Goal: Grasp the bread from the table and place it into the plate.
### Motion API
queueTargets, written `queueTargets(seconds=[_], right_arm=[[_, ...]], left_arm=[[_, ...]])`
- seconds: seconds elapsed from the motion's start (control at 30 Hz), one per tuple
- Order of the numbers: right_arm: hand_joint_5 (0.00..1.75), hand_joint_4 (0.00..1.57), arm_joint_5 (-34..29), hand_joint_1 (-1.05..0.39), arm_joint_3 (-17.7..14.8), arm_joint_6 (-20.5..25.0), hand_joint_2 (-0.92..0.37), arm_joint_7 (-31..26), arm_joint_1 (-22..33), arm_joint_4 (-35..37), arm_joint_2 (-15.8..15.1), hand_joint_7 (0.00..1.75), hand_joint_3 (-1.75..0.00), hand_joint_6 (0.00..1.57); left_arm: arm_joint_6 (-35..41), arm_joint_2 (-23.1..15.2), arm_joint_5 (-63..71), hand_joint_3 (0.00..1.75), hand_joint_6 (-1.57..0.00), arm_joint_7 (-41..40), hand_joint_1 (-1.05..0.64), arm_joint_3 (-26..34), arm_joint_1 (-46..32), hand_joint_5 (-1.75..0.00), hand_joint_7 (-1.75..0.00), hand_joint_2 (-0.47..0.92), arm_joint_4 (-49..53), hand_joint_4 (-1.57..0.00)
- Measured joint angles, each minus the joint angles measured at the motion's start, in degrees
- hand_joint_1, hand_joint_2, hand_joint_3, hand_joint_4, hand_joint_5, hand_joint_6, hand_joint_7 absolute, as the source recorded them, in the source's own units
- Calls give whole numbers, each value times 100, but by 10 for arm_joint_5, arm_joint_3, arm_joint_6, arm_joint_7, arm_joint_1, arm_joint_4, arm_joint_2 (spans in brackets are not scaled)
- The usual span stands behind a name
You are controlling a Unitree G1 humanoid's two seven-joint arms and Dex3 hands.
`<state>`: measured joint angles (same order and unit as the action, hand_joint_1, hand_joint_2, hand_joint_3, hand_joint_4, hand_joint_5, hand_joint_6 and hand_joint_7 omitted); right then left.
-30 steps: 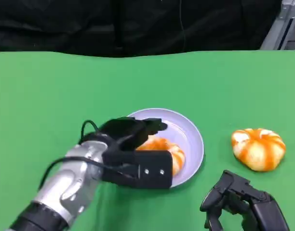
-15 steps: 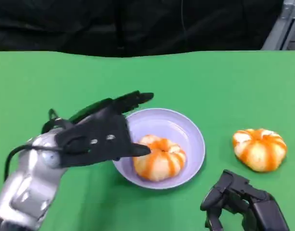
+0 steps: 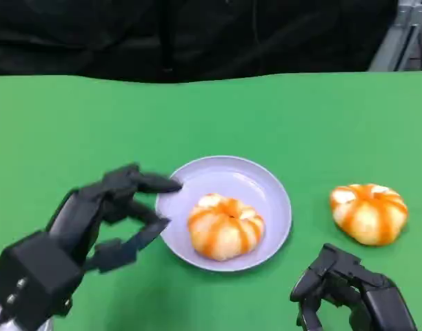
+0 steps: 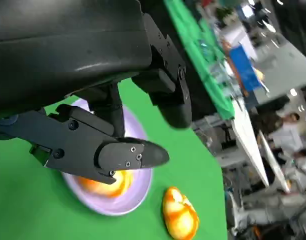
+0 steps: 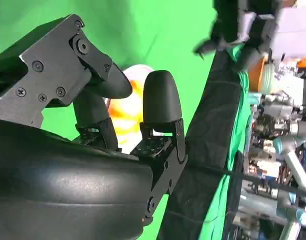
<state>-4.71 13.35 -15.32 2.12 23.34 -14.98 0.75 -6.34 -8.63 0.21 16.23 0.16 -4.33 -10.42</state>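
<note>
- One bread (image 3: 225,227) lies in the plate (image 3: 266,189), frame centre, just right of the left hand (image 3: 94,231), whose fingers (image 3: 152,183) are spread, holding nothing.
- Second bread (image 3: 368,212) lies at right, above the right hand (image 3: 349,293), fingers curled, empty.

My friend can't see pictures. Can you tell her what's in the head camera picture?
A round orange-and-white bread sits in a pale purple plate on a green table. The robot's left hand hovers open beside the plate, holding nothing. A second bread lies on the table to the right, with the right hand near it at the bottom edge.
</note>
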Motion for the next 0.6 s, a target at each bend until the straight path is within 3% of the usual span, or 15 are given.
queueTargets(seconds=[0.07,0.17,0.27,0.6], right_arm=[[171,64,0,-7,3,0,-36,2,-2,-1,0,147,-134,67],[171,64,3,-7,1,0,-36,3,2,-1,-1,147,-134,67],[170,64,9,-7,-1,0,-36,7,1,-1,-2,147,-134,67],[168,66,13,-6,-13,0,-37,12,2,-1,-6,145,-133,68]], left_arm=[[-33,7,-10,122,-67,-13,-15,15,-34,-160,-135,41,-6,-70],[-75,23,-28,130,-69,-19,-4,26,-105,-166,-143,42,-9,-72],[-94,29,-39,131,-72,-19,-2,34,-138,-172,-149,45,-1,-76],[-125,52,-47,130,-73,-34,-6,38,-141,-173,-150,44,23,-78]])
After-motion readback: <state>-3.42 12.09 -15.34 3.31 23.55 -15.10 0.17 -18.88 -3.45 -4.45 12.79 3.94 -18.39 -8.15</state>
